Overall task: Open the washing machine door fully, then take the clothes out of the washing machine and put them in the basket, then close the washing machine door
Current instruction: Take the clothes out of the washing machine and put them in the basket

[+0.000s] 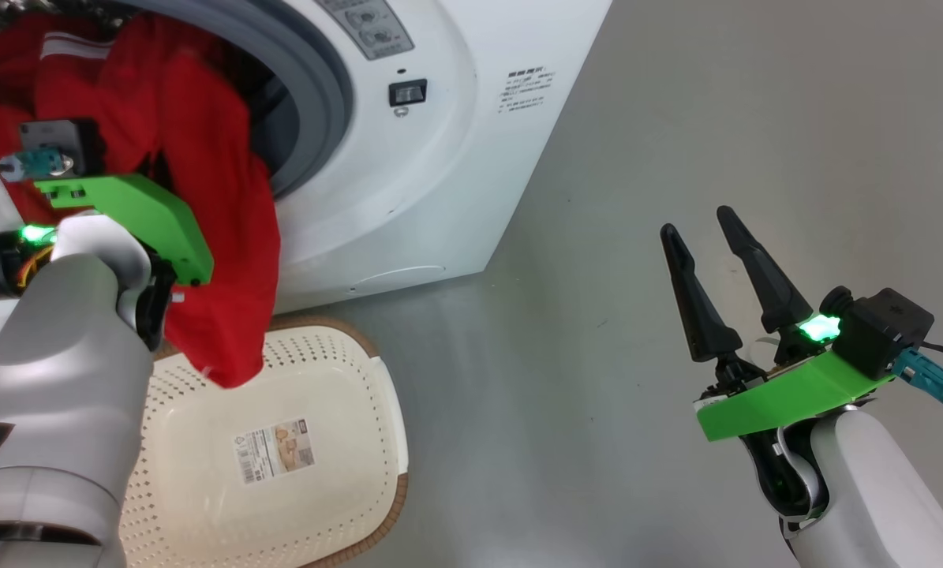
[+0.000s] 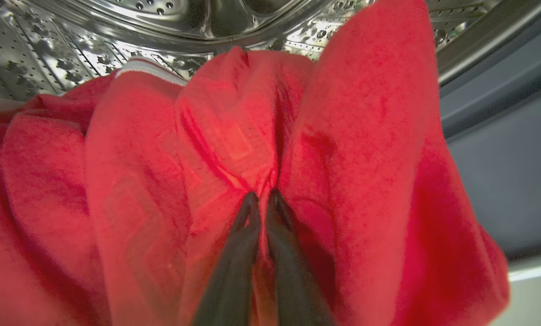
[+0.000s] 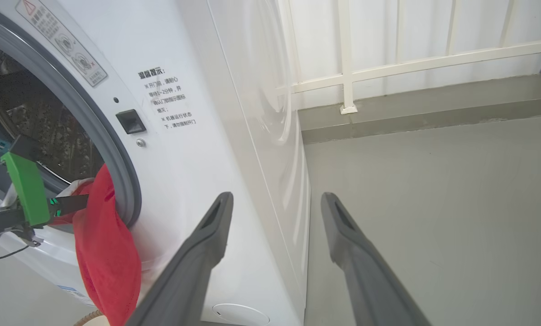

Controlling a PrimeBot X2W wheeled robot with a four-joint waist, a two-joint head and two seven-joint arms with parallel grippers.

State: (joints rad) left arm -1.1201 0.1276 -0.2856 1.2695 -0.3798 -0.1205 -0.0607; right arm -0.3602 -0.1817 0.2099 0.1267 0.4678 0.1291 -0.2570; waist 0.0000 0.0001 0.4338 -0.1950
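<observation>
**Left tool pinches red clothes at the washer mouth; right tool spread over the floor**

At the left of the head view, the pale left arm reaches up to the mouth of the washing machine (image 1: 439,173). Its green mount sits against the clothes (image 1: 203,158), which hide the fingers there. In the left wrist view the left tool (image 2: 262,199) has its two dark fingers pressed together on a fold of the red fabric, which bunches up on both sides of them. A white band of trim runs across the cloth higher up, and the perforated steel drum (image 2: 71,50) shines behind it.

The clothes spill out of the opening and over the grey gasket (image 1: 321,87). One long fold hangs down the white front of the machine. Its lowest end hangs over the far-left corner of the basket (image 1: 329,379); I cannot tell whether it touches. The basket stands on the floor just in front of the washer, with a paper label (image 1: 276,450) lying flat on its bottom.

Further right is bare grey floor (image 1: 716,118). At the lower right, well apart from the washer and the basket, the right tool (image 1: 697,222) hovers with its fingers spread wide and nothing between them.
</observation>
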